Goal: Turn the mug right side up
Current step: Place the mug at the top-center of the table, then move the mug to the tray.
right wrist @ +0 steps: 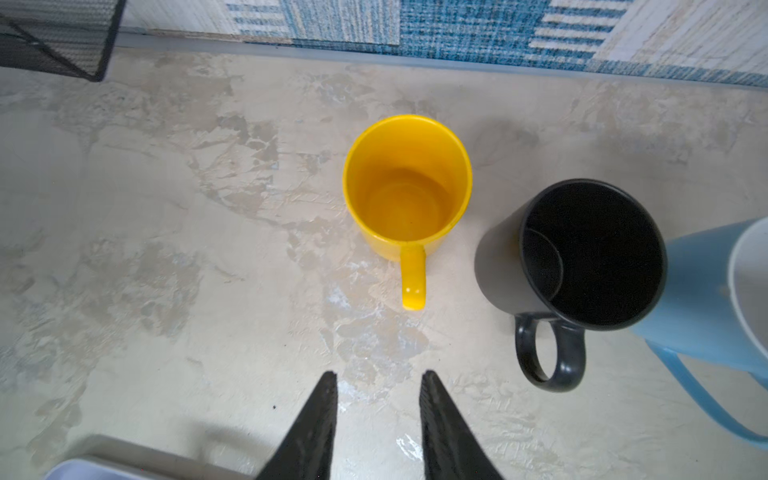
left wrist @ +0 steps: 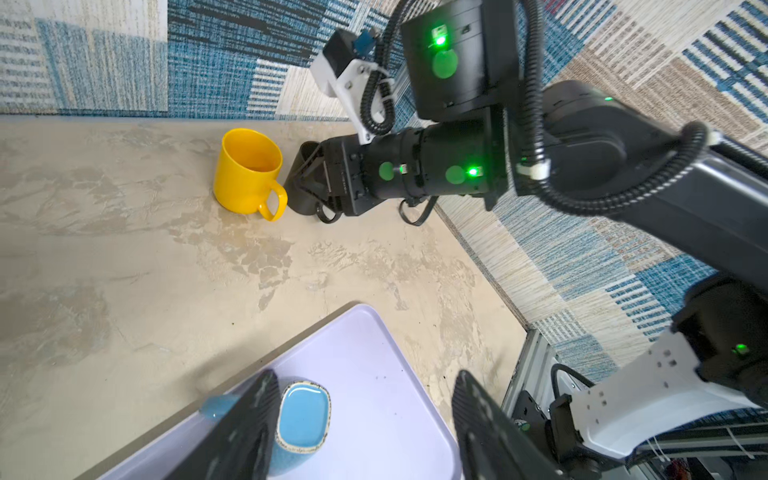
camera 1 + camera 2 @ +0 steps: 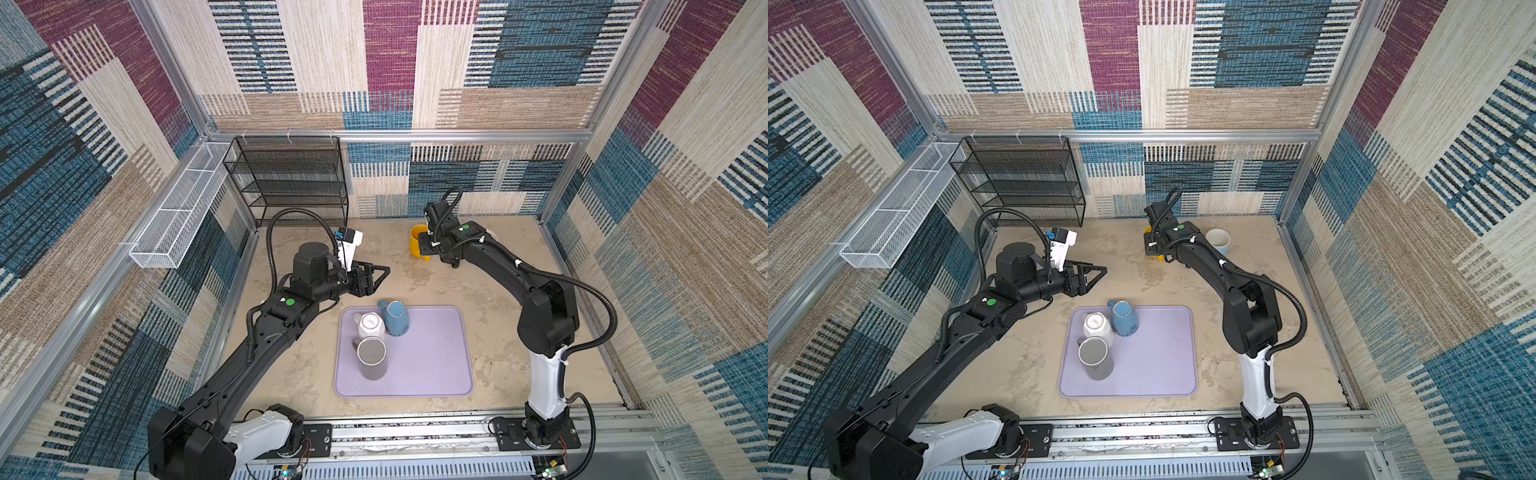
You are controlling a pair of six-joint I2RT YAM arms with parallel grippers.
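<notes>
Three mugs stand upside down on the lilac tray (image 3: 432, 357): a blue mug (image 3: 395, 318) at its far edge, a white mug (image 3: 371, 324) and a grey mug (image 3: 372, 357). My left gripper (image 2: 365, 382) hangs open high up near the tray's far edge, gripping nothing. A yellow mug (image 1: 407, 187) stands upright on the table at the back, its handle pointing at my right gripper (image 1: 379, 374). That gripper is open and empty, a short way back from the handle. In both top views the wrist hides its fingers.
A black mug (image 1: 582, 253) and a light blue mug (image 1: 706, 291) stand upright next to the yellow one. A black mesh rack (image 3: 291, 178) stands at the back left and a white wire basket (image 3: 178, 212) hangs on the left wall. The right arm (image 2: 457, 166) reaches across the back.
</notes>
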